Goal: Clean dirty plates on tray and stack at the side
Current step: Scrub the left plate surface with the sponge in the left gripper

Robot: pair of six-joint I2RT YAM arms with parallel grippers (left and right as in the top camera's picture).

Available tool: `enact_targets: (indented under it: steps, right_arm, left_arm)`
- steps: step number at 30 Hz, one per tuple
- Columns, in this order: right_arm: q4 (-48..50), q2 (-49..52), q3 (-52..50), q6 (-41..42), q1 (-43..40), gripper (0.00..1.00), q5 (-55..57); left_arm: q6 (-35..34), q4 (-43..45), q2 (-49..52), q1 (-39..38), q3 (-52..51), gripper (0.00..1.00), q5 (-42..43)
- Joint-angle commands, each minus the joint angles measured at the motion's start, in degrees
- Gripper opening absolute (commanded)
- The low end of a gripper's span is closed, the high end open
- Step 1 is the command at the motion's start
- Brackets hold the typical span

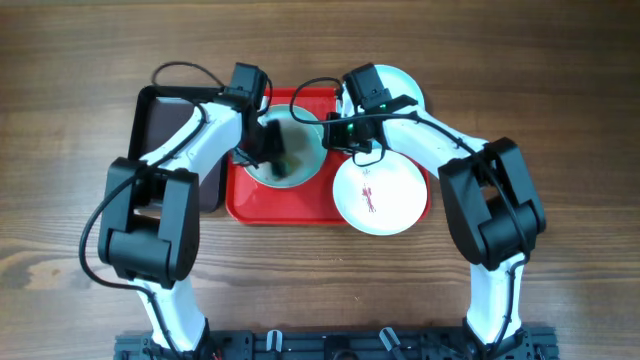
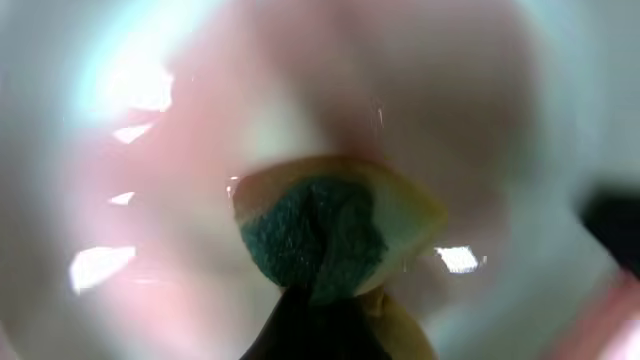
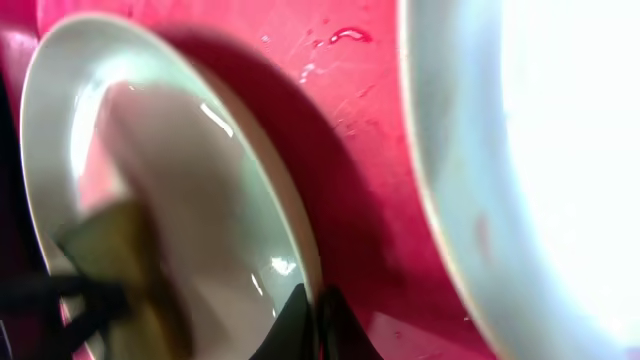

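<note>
The job is, by my judgement, about a third done. One far plate lies on the far right corner of the red tray, half hidden by the right arm. What shows of it looks plain, so it probably starts the clean stack.

The left plate is in hand now, on the tray's left half. The left claw is pinching a green-and-yellow sponge and presses it against the plate's face. The right claw is closed on that plate's right rim, holding it tilted up off the tray floor.

The streaked plate, with thin red marks at its centre, sits at the near right of the tray, overhanging its edge. It looks untouched and remains to be cleaned. A dark brown tray lies to the left.

No brand, label or writing can be read anywhere.
</note>
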Motion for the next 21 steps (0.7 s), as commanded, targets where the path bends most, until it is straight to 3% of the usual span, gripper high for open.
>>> enact_targets:
  steps: [1, 6, 9, 15, 19, 21]
  right_arm:
    - [-0.15, 1.29, 0.46, 0.00, 0.85, 0.04, 0.26]
    - [-0.28, 1.29, 0.46, -0.02, 0.85, 0.04, 0.26]
    - [-0.24, 1.29, 0.46, 0.00, 0.85, 0.04, 0.26]
    - [-0.37, 1.29, 0.46, -0.07, 0.85, 0.04, 0.26]
    - [-0.31, 1.29, 0.46, -0.09, 0.85, 0.04, 0.26]
    - [-0.31, 1.29, 0.46, -0.09, 0.85, 0.04, 0.28]
  left_arm:
    - [11.06, 0.57, 2.27, -2.21, -2.14, 0.04, 18.75]
    - [10.36, 7.48, 2.27, -2.14, -2.14, 0.04, 19.26]
    - [4.57, 13.35, 2.27, -2.14, -2.14, 0.04, 13.62]
    - [-7.45, 22.43, 2.27, -2.16, -2.14, 0.04, -4.33]
    - [-20.33, 18.40, 2.27, -2.16, -2.14, 0.04, -23.06]
    - [-24.33, 15.06, 2.27, -2.16, -2.14, 0.04, -27.54]
